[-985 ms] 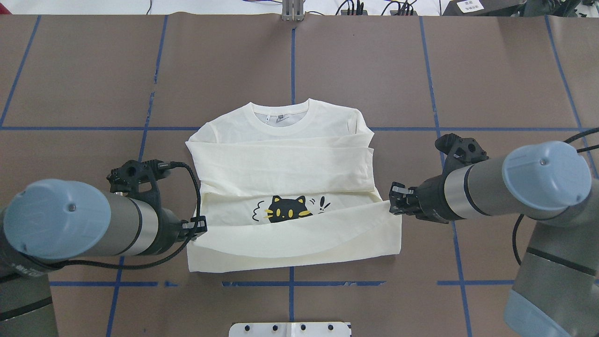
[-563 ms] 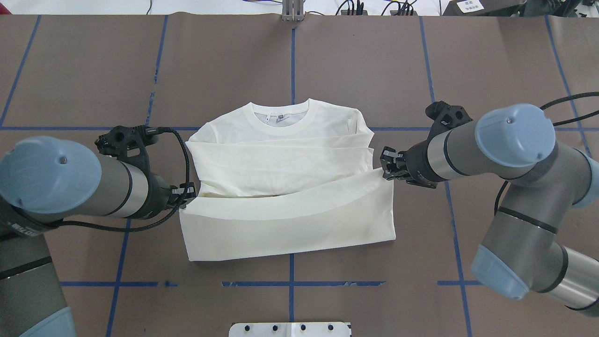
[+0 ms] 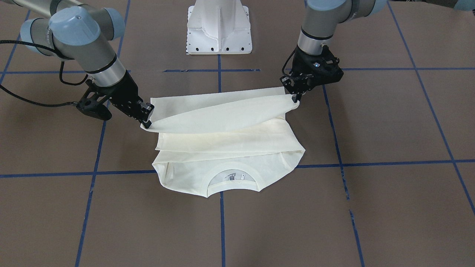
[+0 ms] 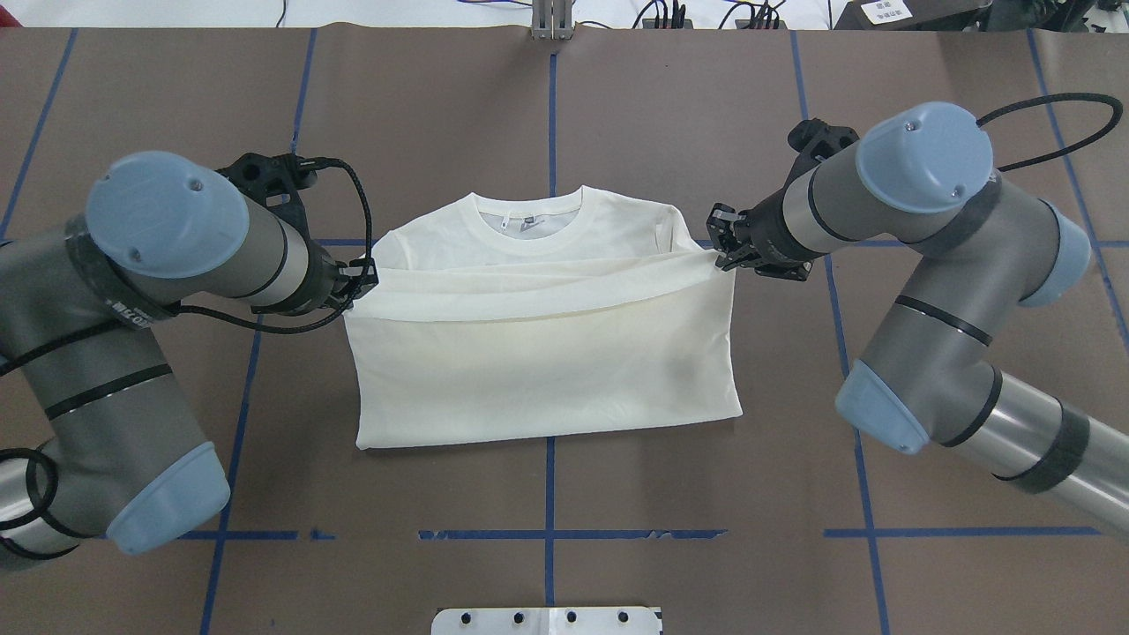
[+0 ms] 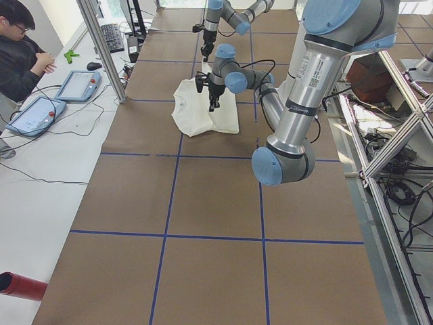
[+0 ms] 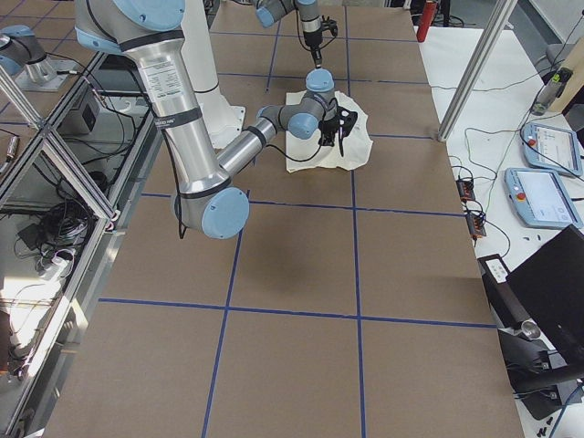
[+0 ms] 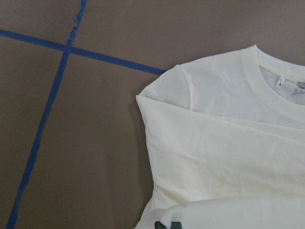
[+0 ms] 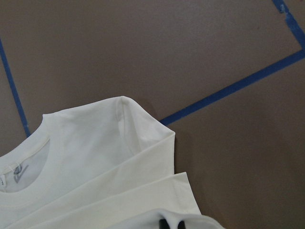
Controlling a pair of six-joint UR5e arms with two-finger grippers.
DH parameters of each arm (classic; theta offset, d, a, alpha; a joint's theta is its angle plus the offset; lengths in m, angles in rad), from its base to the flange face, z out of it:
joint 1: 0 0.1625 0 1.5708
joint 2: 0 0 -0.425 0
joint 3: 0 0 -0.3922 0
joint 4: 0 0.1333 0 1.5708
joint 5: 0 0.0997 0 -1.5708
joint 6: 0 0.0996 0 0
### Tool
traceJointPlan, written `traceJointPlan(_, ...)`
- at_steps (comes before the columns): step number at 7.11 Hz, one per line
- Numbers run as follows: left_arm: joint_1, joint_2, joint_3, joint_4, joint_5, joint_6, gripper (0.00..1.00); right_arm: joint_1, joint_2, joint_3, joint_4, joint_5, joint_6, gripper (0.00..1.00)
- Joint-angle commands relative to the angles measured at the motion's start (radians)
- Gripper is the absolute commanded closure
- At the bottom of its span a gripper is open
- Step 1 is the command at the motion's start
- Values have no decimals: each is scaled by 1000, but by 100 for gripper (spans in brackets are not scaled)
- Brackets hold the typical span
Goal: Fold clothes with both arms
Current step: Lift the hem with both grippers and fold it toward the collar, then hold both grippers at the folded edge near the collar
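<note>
Brown table (image 4: 670,106) with blue tape lines (image 4: 553,115); the cream shirt (image 4: 538,370) lies at its centre, collar away from the robot, near half held up over the folded sleeves. Cloth looks light, soft and limp, sagging between holds, so the two hem corners seem the places to grip. The left gripper (image 4: 363,275) and right gripper (image 4: 721,247) each pinch one corner; the white base plate (image 4: 547,620) sits well apart, out of the path.

1. Far of the collar: bare table (image 4: 547,115), wide passage.
2. T-shirt (image 4: 538,370) sides blocked at the far half: left gripper (image 4: 364,276) and right gripper (image 4: 719,253) pinch the lifted edge.
3. Near hem to pedestal base (image 4: 547,620): open strip.
4. Left arm (image 4: 168,229) and right arm (image 4: 917,176) fill the outer flanks.
</note>
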Motion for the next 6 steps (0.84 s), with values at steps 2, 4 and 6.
traceJointPlan(2,-59,-11,193,-163,1,32,100,27,102,-161,2,6,-11,100)
traceJointPlan(4,-59,-16,252,-227,1,31,100,53,134,-208,3,6,-11,100)
traceJointPlan(6,-66,-46,286,-227,4,29,100,51,178,-257,3,6,-11,100)
